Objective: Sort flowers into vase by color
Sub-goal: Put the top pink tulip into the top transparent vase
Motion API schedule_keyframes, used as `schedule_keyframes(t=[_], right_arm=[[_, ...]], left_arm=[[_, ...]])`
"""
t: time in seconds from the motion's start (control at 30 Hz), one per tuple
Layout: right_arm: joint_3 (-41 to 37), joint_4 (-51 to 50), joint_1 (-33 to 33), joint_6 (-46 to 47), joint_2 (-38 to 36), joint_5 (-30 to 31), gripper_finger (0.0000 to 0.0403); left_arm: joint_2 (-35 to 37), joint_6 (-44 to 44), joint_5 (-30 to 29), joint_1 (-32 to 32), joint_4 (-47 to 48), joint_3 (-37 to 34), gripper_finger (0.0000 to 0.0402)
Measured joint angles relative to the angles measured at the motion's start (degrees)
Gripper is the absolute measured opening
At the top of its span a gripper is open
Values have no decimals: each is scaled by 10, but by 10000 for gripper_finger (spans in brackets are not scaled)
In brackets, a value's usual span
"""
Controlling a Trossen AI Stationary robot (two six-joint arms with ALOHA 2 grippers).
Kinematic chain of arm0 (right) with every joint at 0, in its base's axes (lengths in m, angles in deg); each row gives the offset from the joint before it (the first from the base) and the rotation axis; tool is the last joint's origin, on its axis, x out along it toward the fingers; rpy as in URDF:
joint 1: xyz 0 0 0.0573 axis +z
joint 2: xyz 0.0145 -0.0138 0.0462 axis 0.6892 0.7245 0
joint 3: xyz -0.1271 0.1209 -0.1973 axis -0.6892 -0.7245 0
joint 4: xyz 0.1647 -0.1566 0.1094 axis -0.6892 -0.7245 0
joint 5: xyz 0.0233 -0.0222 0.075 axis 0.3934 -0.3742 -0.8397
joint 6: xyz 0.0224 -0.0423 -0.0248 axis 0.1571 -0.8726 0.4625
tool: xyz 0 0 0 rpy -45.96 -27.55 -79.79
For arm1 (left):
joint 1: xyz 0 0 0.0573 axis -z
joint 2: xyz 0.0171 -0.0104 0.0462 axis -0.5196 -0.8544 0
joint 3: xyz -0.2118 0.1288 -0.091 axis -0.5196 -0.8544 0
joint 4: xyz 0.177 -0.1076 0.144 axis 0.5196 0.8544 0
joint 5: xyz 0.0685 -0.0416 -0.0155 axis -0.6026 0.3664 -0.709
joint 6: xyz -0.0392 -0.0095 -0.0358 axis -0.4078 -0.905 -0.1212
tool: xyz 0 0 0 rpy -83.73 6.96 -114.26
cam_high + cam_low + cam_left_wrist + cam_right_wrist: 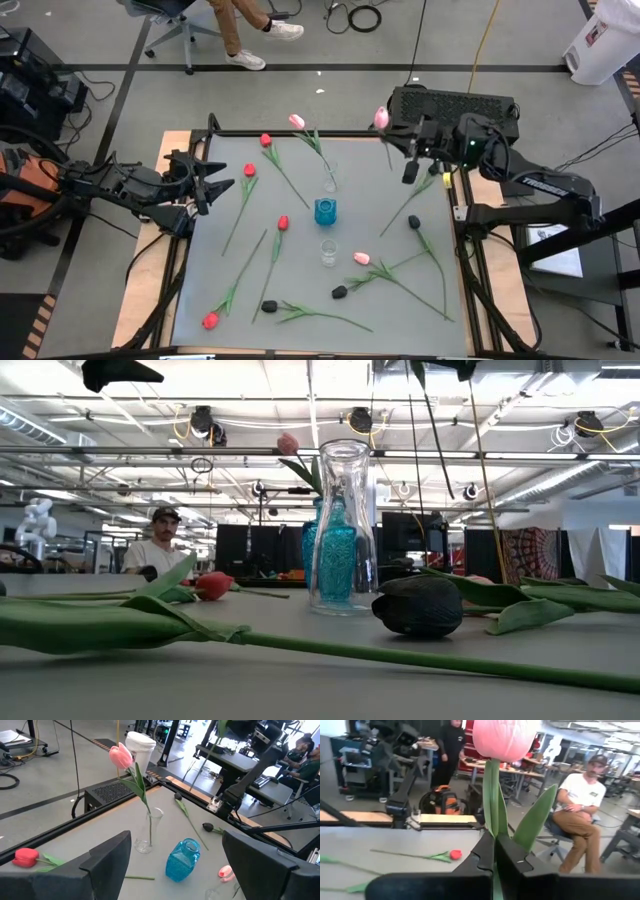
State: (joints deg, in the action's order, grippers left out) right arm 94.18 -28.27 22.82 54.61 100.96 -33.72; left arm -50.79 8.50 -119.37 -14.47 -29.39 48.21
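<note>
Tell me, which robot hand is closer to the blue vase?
The right gripper, though not by much: it hangs shut on a pink tulip up and right of the blue vase; the open left gripper waits at the table's left edge.

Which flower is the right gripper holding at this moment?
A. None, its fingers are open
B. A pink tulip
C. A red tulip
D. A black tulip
B. The right gripper is shut on the stem of a pink tulip, lifted over the table's far right corner.

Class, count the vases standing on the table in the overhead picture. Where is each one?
3, in a row down the table's middle: a clear vase holding a pink tulip, a blue vase below it, and an empty clear vase.
</note>
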Motion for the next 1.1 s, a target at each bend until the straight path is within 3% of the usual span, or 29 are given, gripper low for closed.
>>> schedule_keyframes(t=[0.13,0.33,0.7,1.1], right_arm=[[-43,74,-15,18,-22,-39,0],[-118,157,-18,56,-45,-42,0],[-230,338,-18,87,-16,-58,0],[-206,398,-18,109,32,-61,0]], left_arm=[[0,0,0,0,0,0,319],[0,0,0,0,0,0,319],[0,0,0,0,0,0,319],[0,0,0,0,0,0,319]])
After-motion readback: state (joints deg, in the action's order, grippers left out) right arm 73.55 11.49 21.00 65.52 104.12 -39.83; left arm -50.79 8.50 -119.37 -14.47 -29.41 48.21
